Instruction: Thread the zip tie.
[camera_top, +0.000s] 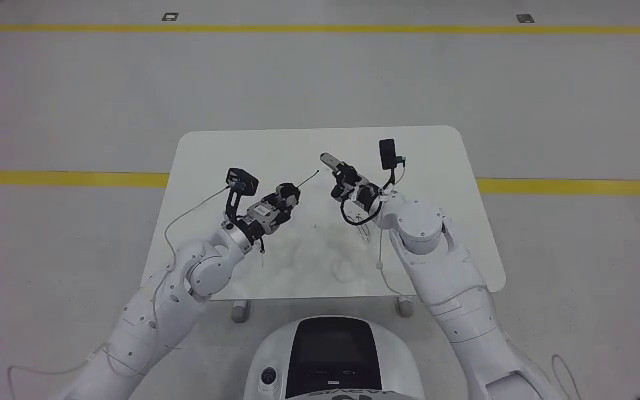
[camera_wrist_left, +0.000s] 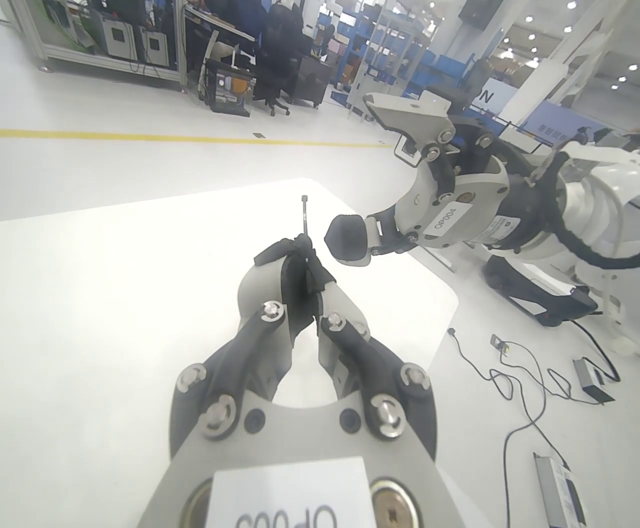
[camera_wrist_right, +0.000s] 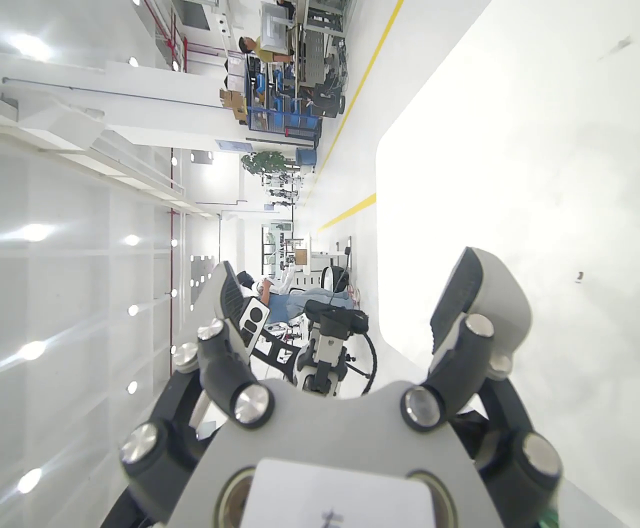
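My left gripper (camera_wrist_left: 301, 248) is shut on a thin black zip tie (camera_wrist_left: 304, 216), whose free end sticks straight out past the fingertips over the white table (camera_wrist_left: 125, 280). In the top view the left gripper (camera_top: 287, 199) sits at mid-table, with the zip tie (camera_top: 309, 179) pointing toward my right gripper (camera_top: 330, 162). The right gripper (camera_wrist_right: 347, 265) is open with nothing between its fingers. From the left wrist view the right gripper (camera_wrist_left: 370, 170) hovers just beyond the tie's tip, with one of its padded fingers (camera_wrist_left: 347, 239) close beside it.
The white table (camera_top: 430, 150) has rounded corners, and its far edge lies just behind both grippers. Cables and power bricks (camera_wrist_left: 525, 370) lie on the floor beside the table. Yellow floor lines (camera_top: 80, 178) run past it.
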